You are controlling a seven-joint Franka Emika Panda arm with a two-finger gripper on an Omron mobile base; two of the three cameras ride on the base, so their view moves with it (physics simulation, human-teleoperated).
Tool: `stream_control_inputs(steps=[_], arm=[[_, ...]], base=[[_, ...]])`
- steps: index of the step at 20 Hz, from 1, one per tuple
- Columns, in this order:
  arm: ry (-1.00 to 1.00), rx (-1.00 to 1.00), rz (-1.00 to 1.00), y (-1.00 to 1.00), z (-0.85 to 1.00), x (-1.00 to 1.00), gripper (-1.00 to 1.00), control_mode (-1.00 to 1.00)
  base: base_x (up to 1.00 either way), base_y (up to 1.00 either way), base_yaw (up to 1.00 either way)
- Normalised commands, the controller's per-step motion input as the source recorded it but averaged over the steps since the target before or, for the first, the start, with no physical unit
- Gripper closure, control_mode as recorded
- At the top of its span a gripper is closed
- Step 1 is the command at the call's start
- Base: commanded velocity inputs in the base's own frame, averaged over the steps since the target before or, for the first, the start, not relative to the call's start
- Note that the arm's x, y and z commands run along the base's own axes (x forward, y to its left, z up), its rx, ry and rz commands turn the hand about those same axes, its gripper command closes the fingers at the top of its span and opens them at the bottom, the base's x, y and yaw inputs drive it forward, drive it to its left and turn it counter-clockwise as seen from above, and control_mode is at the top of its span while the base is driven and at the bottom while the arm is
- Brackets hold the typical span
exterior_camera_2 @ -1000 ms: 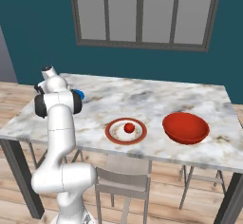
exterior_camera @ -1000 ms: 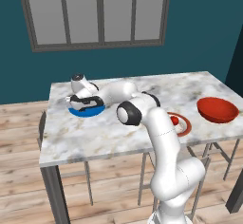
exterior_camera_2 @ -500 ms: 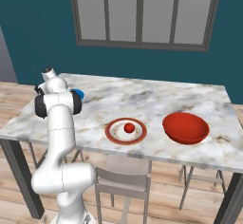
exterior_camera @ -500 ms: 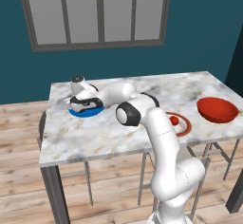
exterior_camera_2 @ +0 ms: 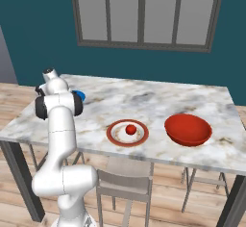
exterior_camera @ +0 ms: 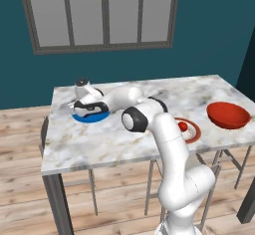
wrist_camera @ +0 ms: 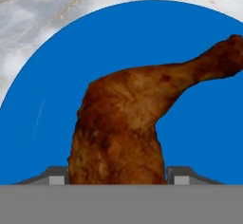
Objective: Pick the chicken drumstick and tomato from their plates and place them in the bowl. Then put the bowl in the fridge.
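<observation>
1. Hand view: the chicken drumstick (wrist_camera: 124,123) lies on the blue plate (wrist_camera: 52,90), straight ahead of the gripper (wrist_camera: 117,176). Its thick meaty end sits between the two finger tips (wrist_camera: 56,176), and its thin bone end points away toward the upper right of this view.
2. The finger tips stand apart, one on each side of the meat and close against it; whether they are already pressing on it cannot be told.
3. Left base view: the gripper (exterior_camera: 89,110) is low over the blue plate (exterior_camera: 91,117) at the far left part of the marble table (exterior_camera: 89,144), with the arm stretched out across the tabletop.
4. The tomato (exterior_camera_2: 130,129) sits well off to the gripper's right, in the middle of the white plate with the red-brown rim (exterior_camera_2: 115,138).
5. The red bowl (exterior_camera_2: 188,129) stands farther right still, just beside that white plate and apart from it, near the table's right end.
6. Right base view: the arm's elbow hides most of the blue plate (exterior_camera_2: 79,95), of which a sliver shows.
</observation>
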Motion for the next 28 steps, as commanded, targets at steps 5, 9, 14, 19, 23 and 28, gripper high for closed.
stream_control_inputs(steps=[5,9,14,19,23,28], arm=[[0.00,0.04,0.00,-0.18,0.12,-0.19,1.00,-1.00],[0.00,0.13,0.00,-0.26,0.34,-0.48,1.00,-1.00],[0.00,0.12,0.00,-0.34,0.17,-0.52,1.00,-1.00],[-0.01,0.11,0.00,-0.49,0.08,-0.67,1.00,-1.00],[0.00,0.06,0.00,-0.42,0.36,-0.56,1.00,-1.00],[0.00,0.03,0.00,-0.34,0.71,-0.37,1.00,-1.00]], base=[[0.00,0.00,0.00],[0.00,0.00,0.00],[0.00,0.00,0.00],[0.00,0.00,0.00],[0.00,0.00,0.00],[0.00,0.00,0.00]])
